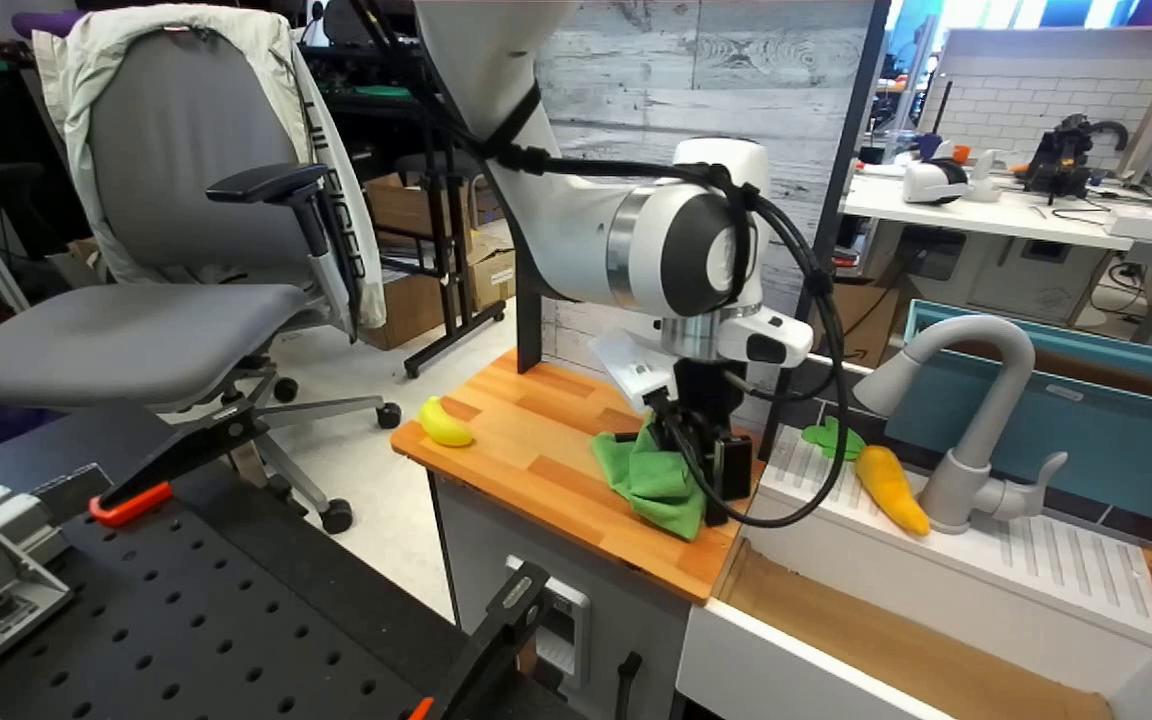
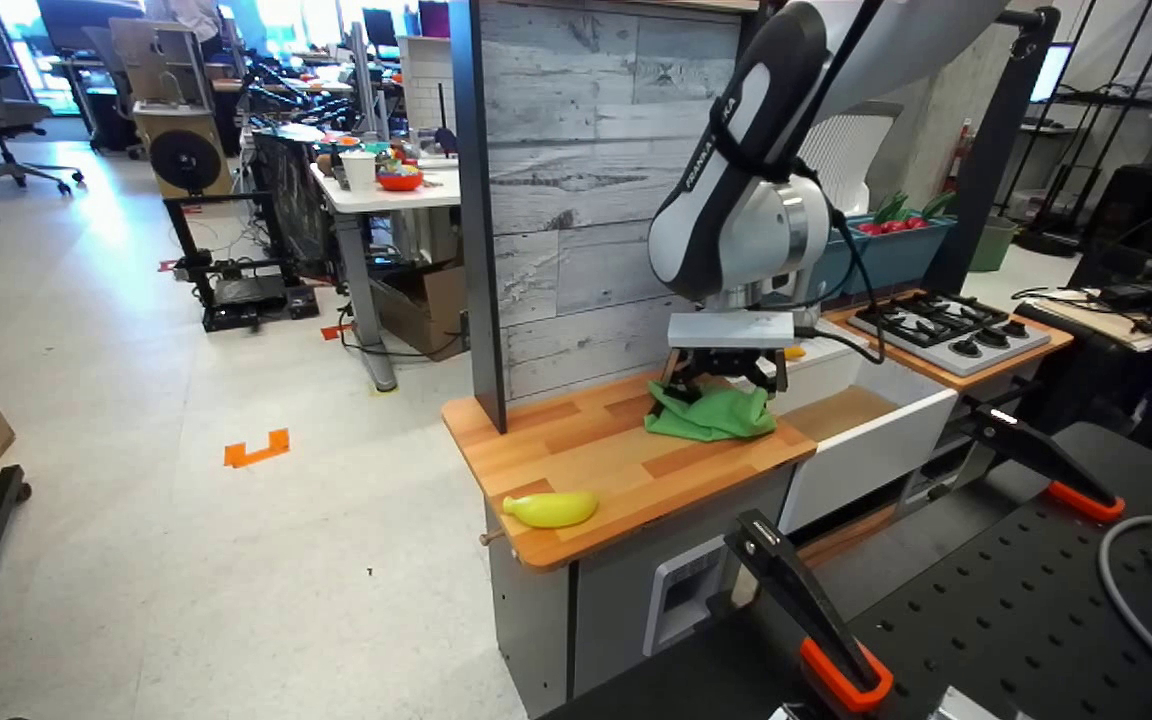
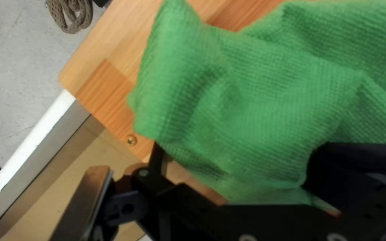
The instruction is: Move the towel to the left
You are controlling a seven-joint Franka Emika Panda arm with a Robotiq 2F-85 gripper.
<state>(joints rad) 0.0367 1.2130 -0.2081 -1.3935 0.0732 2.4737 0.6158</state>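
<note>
The crumpled green towel lies on the wooden counter, near its sink-side end. It also shows in an exterior view and fills much of the wrist view. My gripper points down at the towel, with its fingers spread wide. In the wrist view the towel lies between the two dark fingers, and the right finger presses against or into a fold. The fingertips are partly hidden by the cloth. In an exterior view the gripper is partly covered by its own cable.
A yellow banana lies at the counter's far end from the sink; it also shows in an exterior view. A white sink adjoins the counter, with a grey faucet and an orange-yellow vegetable. A wood-pattern wall panel stands behind.
</note>
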